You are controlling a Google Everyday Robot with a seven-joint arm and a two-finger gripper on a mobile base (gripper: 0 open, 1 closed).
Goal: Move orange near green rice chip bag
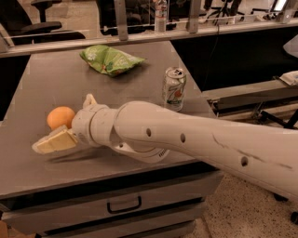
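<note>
The orange [59,116] sits on the grey table [42,79] near its front left. The green rice chip bag [109,59] lies crumpled at the back middle of the table, well away from the orange. My gripper [64,122] is at the orange and low over the table. One cream finger [53,140] reaches out just in front of the fruit and the other finger [88,99] pokes up behind it to the right. The jaws stand open with the orange between them, and it is not gripped. The white arm [186,139] comes in from the right.
A silver-green soda can [174,88] stands upright at the table's right side, just behind my arm. A drawer with a handle [123,204] is below the table's front edge. A clear bottle [160,14] stands on the ledge behind the table. A lower bench [251,95] is on the right.
</note>
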